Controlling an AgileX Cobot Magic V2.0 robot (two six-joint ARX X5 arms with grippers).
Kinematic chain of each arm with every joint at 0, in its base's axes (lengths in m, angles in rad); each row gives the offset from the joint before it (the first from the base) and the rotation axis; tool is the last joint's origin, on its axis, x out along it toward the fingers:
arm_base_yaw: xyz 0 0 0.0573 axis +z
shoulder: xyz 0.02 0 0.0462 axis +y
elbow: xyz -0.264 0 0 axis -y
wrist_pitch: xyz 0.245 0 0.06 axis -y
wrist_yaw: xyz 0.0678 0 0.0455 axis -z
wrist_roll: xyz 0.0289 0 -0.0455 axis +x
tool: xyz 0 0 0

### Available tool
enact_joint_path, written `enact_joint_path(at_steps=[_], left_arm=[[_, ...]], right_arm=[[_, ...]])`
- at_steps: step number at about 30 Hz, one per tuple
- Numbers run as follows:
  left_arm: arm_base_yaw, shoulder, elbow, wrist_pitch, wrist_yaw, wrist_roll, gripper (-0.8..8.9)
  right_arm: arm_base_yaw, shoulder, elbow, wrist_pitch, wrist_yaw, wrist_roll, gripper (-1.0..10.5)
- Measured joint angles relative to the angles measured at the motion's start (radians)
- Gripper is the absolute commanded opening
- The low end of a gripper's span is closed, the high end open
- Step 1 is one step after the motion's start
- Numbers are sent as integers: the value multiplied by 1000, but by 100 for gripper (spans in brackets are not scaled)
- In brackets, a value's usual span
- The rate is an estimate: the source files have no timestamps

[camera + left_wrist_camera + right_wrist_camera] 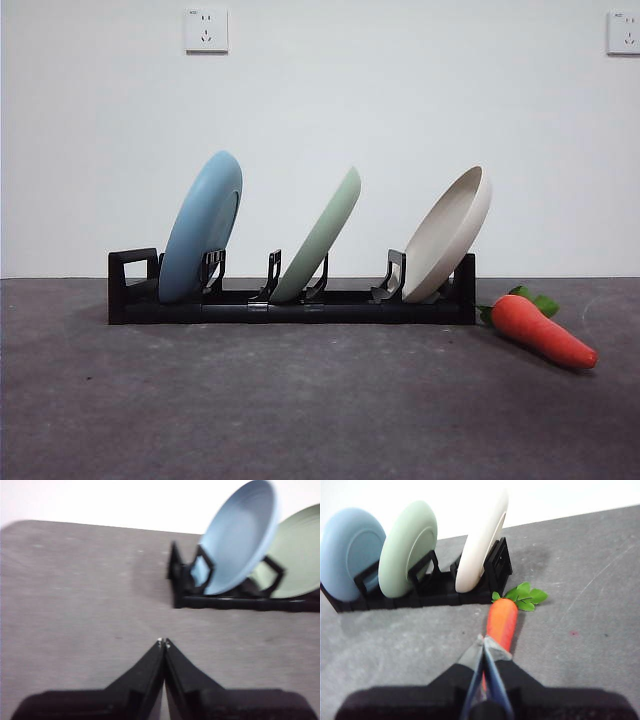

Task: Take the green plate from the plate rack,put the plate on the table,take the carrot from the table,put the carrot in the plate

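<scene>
Both sets of jaws are pressed together and hold nothing: the left gripper (163, 641) hovers over bare table (75, 605), the right gripper (485, 642) above the carrot (502, 621). The green plate (322, 236) leans in the plate rack's (290, 305) middle slot, between prongs, untouched.

1. The plate rack (290, 300) stands on the worktop (300, 400).
2. Three plates lean in it: one at the left, the green plate (322, 238) in the middle, one at the right.
3. The carrot (540, 328) lies on the worktop just right of the rack.
</scene>
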Motion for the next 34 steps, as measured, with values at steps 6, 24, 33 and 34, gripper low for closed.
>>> enact_joint_path(at_steps=[6,24,33,34], left_arm=[[0,0,44,-7,114,-138,-7],[0,246,549,-249,382,-145,-7],[0,488,829,-602,512,40,-7],[0,515,860,-650,512,72,-7]], right_arm=[[0,2,24,-6,0,148,-11],[0,439,646,-443,-88,-29,-11],[0,732,997,-879,-131,-232,-11],[0,761,1026,-930,-131,-254,-11]])
